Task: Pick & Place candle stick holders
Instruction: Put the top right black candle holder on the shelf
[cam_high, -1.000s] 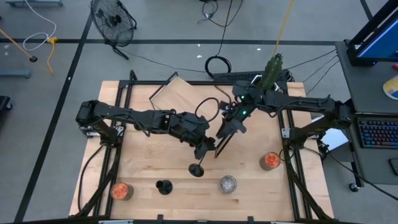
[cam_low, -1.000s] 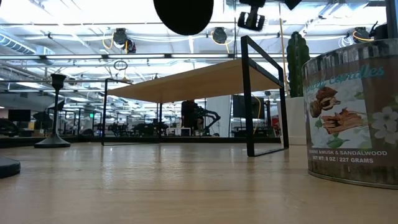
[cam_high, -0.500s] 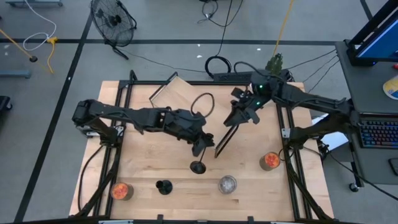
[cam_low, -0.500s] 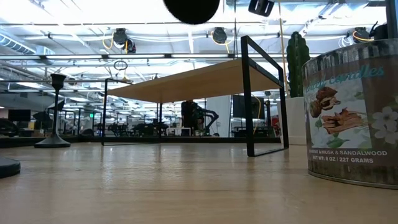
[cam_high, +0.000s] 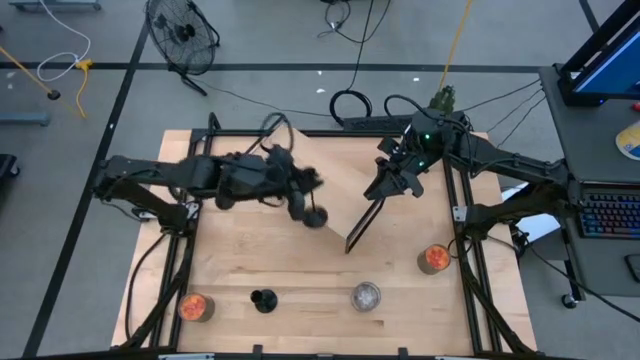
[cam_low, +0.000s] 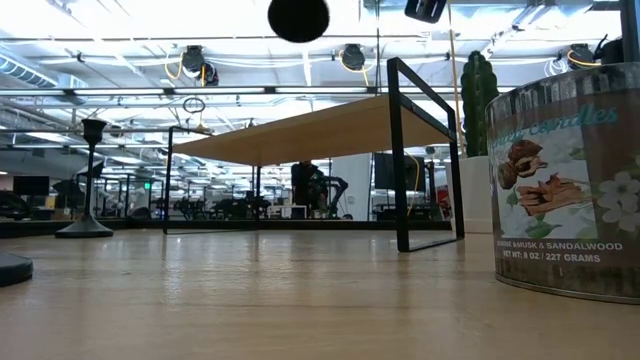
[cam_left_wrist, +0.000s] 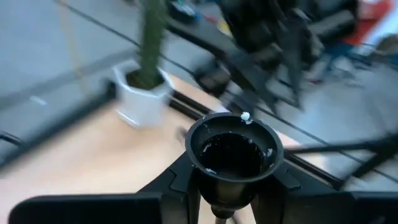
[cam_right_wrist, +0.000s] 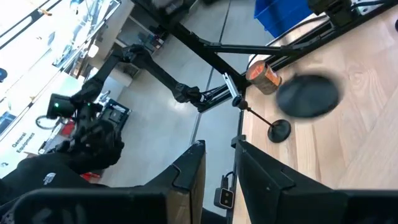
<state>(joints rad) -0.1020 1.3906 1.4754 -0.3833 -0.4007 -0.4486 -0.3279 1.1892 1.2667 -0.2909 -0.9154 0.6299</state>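
Label on candle tin (cam_low: 565, 180) reads "MUSK & SANDALWOOD, 227 GRAMS".

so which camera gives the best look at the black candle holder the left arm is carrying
The left wrist view: the black candle holder shows large and sharp, gripped in the left pincer. The high view shows it small and blurred, the low view only its round base overhead, the right wrist view a dark blur.
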